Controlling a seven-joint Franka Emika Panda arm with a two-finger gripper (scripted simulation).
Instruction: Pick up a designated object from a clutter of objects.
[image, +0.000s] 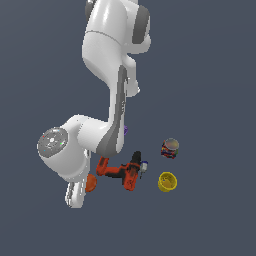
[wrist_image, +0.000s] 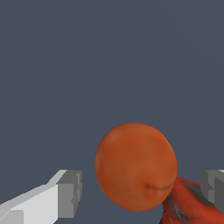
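Observation:
The designated object, a smooth orange-red ball, fills the middle of the wrist view between my two grey fingers, with gaps on both sides. My gripper is open around it. In the exterior view the ball peeks out beside the white hand, mostly hidden by the arm. The clutter of objects lies close by: a red-and-black drill touches or nearly touches the ball.
A yellow cup and a printed can stand toward the exterior view's right. A bit of a purple cup shows behind the arm. The white arm hides much of the clutter.

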